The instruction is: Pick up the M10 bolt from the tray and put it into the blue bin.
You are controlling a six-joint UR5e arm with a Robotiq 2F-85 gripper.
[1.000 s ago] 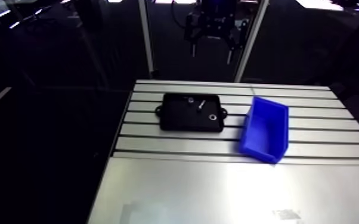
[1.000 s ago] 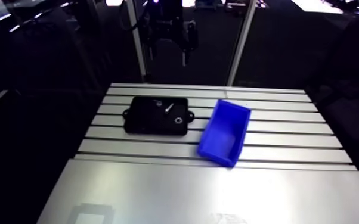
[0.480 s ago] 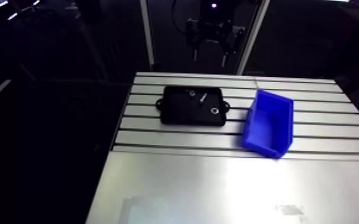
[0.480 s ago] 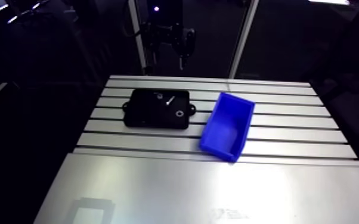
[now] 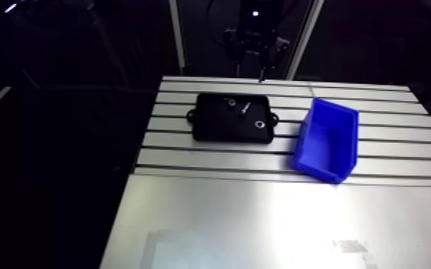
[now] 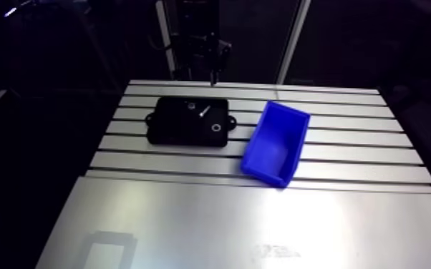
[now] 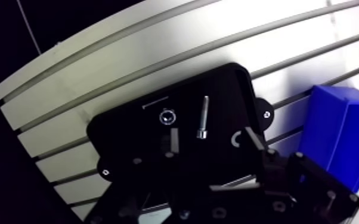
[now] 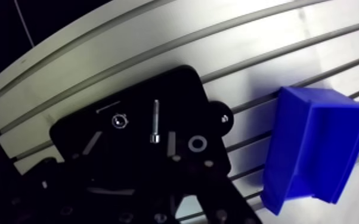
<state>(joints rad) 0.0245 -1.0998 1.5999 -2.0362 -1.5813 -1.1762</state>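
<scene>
M10 bolt (image 8: 155,121) lies flat on the floor of the black tray (image 8: 182,89), untouched, with its head end toward the jaws. A hex nut (image 8: 118,120) sits just beside it on one side. A washer (image 8: 197,143) lies near it on the other side, toward the blue bin (image 8: 313,149). The jaws are spread with nothing between them, held above the tray, the bolt ahead of the gap. Tray and bin both rest on the slotted desk (image 8: 247,47), near each other but apart. The bin stands with its open top upward.
</scene>
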